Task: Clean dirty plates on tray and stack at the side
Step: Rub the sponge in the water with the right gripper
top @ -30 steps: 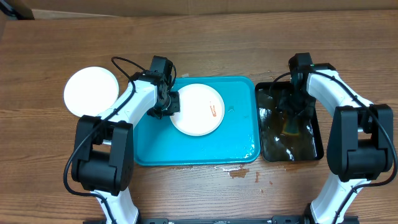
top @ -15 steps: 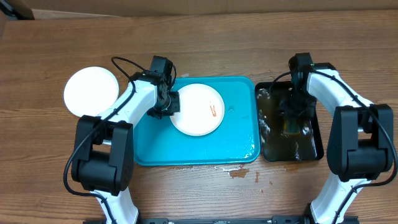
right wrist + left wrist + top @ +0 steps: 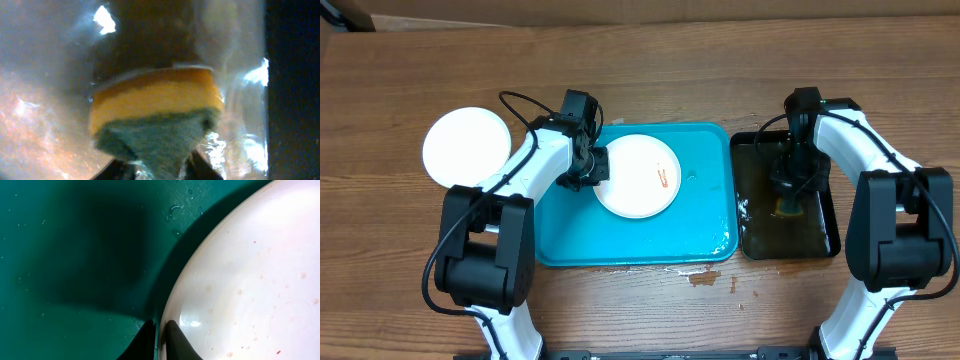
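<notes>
A white plate [image 3: 638, 176] with an orange-red smear lies on the turquoise tray [image 3: 620, 240]. My left gripper [image 3: 592, 165] is shut on its left rim; in the left wrist view the two fingers [image 3: 159, 326] pinch the rim of the speckled plate [image 3: 250, 280], one finger under it and one on top. A second white plate [image 3: 467, 146] rests on the table to the left of the tray. My right gripper [image 3: 788, 186] is down in the black tray, closing on a yellow and green sponge [image 3: 155, 107], which also shows in the overhead view [image 3: 787, 206].
The narrow black tray [image 3: 825, 235], right of the turquoise one, holds brownish water. Water drops lie on the turquoise tray's right side [image 3: 720, 238]. A small reddish spill [image 3: 705, 278] marks the wood just in front of the tray.
My right gripper opened wide over the sponge in the black tray and is closing on it; the water has stirred. The left arm and its plate have not moved.
</notes>
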### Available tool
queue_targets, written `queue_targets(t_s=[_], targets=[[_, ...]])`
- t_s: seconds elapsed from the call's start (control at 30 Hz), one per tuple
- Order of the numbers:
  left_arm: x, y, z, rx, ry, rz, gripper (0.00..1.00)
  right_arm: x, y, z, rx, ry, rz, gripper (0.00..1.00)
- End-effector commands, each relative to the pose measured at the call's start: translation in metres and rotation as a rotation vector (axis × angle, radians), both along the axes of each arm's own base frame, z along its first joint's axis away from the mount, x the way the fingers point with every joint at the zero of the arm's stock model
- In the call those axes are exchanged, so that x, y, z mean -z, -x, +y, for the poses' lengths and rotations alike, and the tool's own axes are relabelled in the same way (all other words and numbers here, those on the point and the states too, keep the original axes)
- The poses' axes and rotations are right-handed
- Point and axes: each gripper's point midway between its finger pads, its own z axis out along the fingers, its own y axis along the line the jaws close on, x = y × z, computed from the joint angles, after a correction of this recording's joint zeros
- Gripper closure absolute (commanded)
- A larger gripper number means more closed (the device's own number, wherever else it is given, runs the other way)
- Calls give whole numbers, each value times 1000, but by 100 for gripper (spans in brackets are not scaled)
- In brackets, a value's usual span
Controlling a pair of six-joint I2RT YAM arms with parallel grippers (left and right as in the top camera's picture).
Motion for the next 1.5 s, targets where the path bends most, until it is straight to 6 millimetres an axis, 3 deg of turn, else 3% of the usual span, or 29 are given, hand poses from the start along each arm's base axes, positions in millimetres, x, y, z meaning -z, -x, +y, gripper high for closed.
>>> queue_targets(t_s=[0.0, 0.33, 0.5, 0.67, 0.73, 0.8, 0.83, 1.0, 1.1, 1.3, 1.4, 1.43, 1.47], targets=[[-8, -4, 2, 12, -13, -26, 89, -6, -11, -1, -3, 1, -36, 94], [-8, -5, 0, 10, -5, -29, 88, -7, -12, 23, -17, -134, -37, 96], [-9, -10, -1, -4, 2, -48, 74, -8, -16, 20, -32, -95, -57, 96], [-11, -18, -2, -7, 9, -81, 69, -26, -19, 7, -22, 13, -89, 96], [-11, -18, -3, -5, 11, -83, 73, -39, -22, 10, -31, 1, -114, 96], [-10, -18, -6, 1, 11, -81, 92, -53, -22, 9, -35, 3, -130, 96], [-10, -17, -7, 5, 11, -80, 96, -59, -21, 9, -35, 2, -138, 96], [-6, -8, -12, -4, 7, -43, 96, -69, -15, 8, -41, 12, -136, 96], [-5, 1, -13, -63, 8, -4, 96, -67, -17, 24, -57, -67, -146, 96], [-5, 0, -15, -66, 8, -9, 80, -68, -14, 16, -37, 16, -139, 96], [-6, -7, -15, -64, 14, -36, 83, -68, -12, 15, -65, 21, -129, 96], [-7, -9, -16, -65, 18, -47, 93, -68, -13, 18, -52, 2, -132, 96], [-7, -10, -16, -65, 19, -49, 96, -67, -13, 21, -64, -10, -133, 96]])
